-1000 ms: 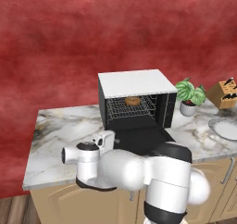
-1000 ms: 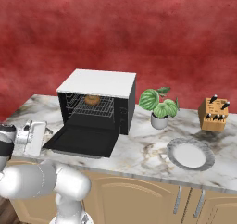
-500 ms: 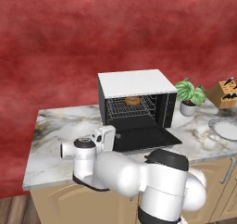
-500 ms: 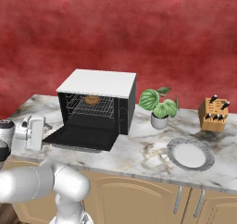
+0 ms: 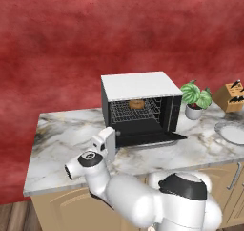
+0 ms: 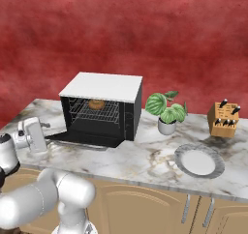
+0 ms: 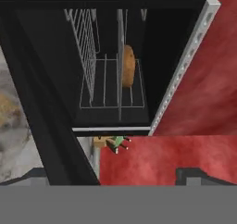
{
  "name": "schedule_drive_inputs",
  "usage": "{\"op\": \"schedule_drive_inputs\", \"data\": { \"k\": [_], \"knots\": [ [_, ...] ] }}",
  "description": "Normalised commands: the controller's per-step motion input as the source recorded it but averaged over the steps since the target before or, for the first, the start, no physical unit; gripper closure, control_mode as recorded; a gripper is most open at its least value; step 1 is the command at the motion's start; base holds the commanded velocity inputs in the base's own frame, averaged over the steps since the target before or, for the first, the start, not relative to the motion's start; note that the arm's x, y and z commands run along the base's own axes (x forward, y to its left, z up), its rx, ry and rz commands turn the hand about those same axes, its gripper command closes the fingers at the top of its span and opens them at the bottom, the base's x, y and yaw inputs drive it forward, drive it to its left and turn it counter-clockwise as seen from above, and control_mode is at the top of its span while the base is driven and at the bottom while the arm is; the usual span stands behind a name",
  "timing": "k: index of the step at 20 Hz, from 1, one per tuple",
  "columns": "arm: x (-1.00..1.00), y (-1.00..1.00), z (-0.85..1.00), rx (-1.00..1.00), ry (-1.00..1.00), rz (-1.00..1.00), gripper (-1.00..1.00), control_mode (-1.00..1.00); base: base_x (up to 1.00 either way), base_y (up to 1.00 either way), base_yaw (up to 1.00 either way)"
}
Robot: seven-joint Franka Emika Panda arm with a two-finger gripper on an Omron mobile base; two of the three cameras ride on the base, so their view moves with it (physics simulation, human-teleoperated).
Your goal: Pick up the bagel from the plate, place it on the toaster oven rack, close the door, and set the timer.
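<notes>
1 bagel [image 5: 137, 104] on the rack [image 5: 135, 111], door [image 5: 150, 139] down, tool [image 5: 106, 146] fingers apart, no legible writing

plate [image 5: 233, 132] cut off at right edge

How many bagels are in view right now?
1. The round golden-brown bagel sits on the silver wire rack inside the open black toaster oven with the white top. The pale grey-white round plate is bare.
</notes>
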Motion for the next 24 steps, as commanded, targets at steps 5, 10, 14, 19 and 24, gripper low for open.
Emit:
{"op": "schedule_drive_inputs", "data": {
  "k": [5, 10, 14, 19, 24],
  "knots": [
    [0.60, -0.10, 0.21, -0.13, -0.17, 0.37, -1.00, -1.00, 0.00, 0.00, 0.00],
    [0.76, 0.00, 0.24, -0.10, -0.11, 0.37, -1.00, -1.00, 0.00, 0.00, 0.00],
    [0.94, 0.00, 0.26, -0.07, -0.06, 0.35, -1.00, -1.00, 0.00, 0.00, 0.00],
    [0.71, 0.00, 0.16, -0.08, 0.00, 0.33, -1.00, -1.00, 0.00, 0.00, 0.00],
    [0.38, 0.00, 0.13, -0.12, 0.00, 0.31, -1.00, -1.00, 0.00, 0.00, 0.00]
  ]
}}
